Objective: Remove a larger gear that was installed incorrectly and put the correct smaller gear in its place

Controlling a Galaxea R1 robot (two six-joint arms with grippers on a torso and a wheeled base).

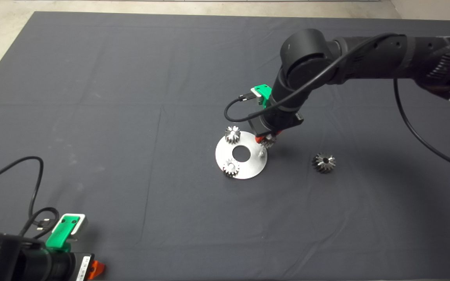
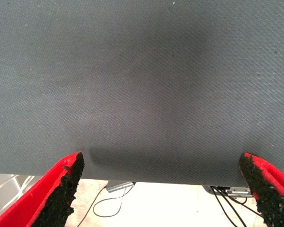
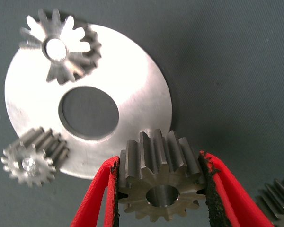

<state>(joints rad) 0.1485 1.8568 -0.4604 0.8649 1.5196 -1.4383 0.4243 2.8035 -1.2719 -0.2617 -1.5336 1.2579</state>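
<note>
The right gripper [image 1: 267,139] is low over the round steel disc [image 1: 248,166] in the middle of the dark mat [image 1: 131,117] on the tabletop, at the disc's right edge. Its two red fingers [image 3: 98,198] are pinching the smaller gear [image 3: 160,182] from both sides, and the centre hole of this gear faces the wrist camera. The gear is held just beside a short pin [image 1: 261,153] that stands on the disc. Two paler small gears sit on the disc, one [image 1: 233,134] at the far edge and one [image 1: 231,167] at the near edge, with the big hole of the disc between them. The larger gear [image 1: 324,162] lies on the mat to the right of the disc, apart from it. The left gripper [image 1: 96,268] waits at the lower left edge, and its fingers [image 2: 61,189] are spread wide with nothing between them.
</note>
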